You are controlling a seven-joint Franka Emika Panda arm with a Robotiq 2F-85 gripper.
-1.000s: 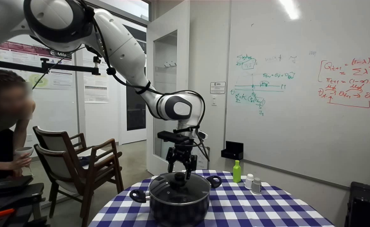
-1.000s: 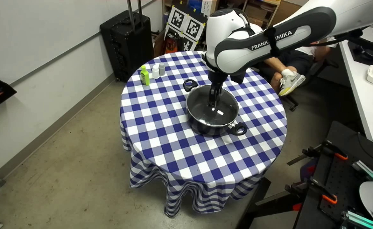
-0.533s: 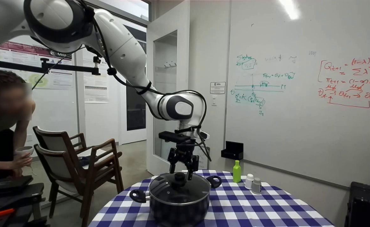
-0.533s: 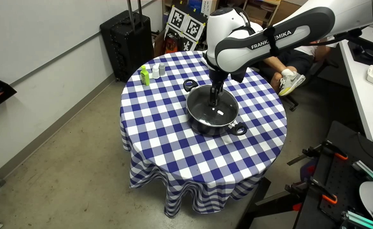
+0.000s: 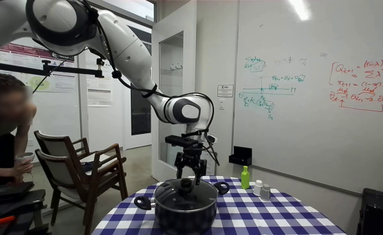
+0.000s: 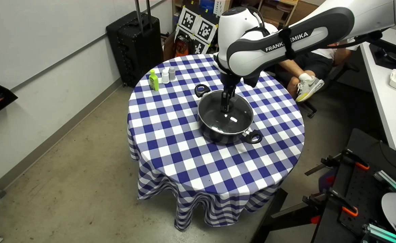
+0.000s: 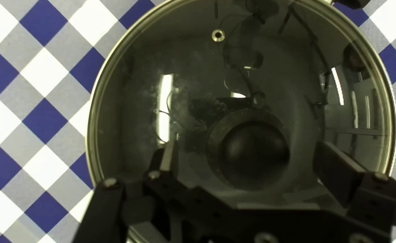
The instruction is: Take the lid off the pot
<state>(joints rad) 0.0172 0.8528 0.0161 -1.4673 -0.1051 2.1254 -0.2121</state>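
Gripper [image 7: 247, 156] (jaws apart) over lid [image 5: 186, 197] on pot [image 5: 185, 221]

green bottle [image 5: 245, 178] upright on checked tablecloth [image 5: 260, 217]; just beside, what look like white shaker [image 5: 258, 188] and grey shaker [image 5: 265, 193].

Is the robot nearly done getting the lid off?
Not quite. Done: the gripper is over the lid, open. In hand: aiming, it seems, with the knob showing between its fingers in the wrist view. Left: grabbing and lifting, since the lid still covers the pot.
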